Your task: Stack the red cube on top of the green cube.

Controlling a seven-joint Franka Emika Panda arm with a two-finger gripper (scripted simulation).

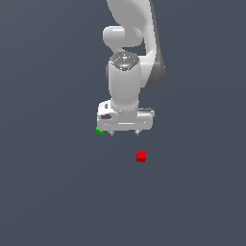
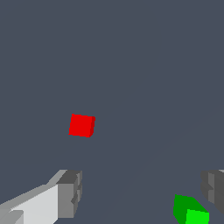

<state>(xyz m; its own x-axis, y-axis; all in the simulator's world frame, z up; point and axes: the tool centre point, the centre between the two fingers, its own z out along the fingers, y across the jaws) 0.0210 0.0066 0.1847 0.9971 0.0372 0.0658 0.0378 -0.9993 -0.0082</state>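
I judge nothing done yet: my white gripper [image 1: 125,133] hangs with jaws apart and empty, the tiny bright red cube [image 1: 141,155] lies alone on the dark surface [image 1: 57,192], the green cube [image 1: 100,130] apart, both grasp and stacking remaining.

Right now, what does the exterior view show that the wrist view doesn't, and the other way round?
Only the exterior view shows the white arm and the whole gripper from outside, hanging above the floor with nothing between its fingers.

Only the wrist view shows the green cube plainly; outside, the gripper body hides all but a sliver. It also shows the grey fingertips close up, spread wide.

Both show the red cube lying alone on the dark floor, apart from the green cube and untouched.
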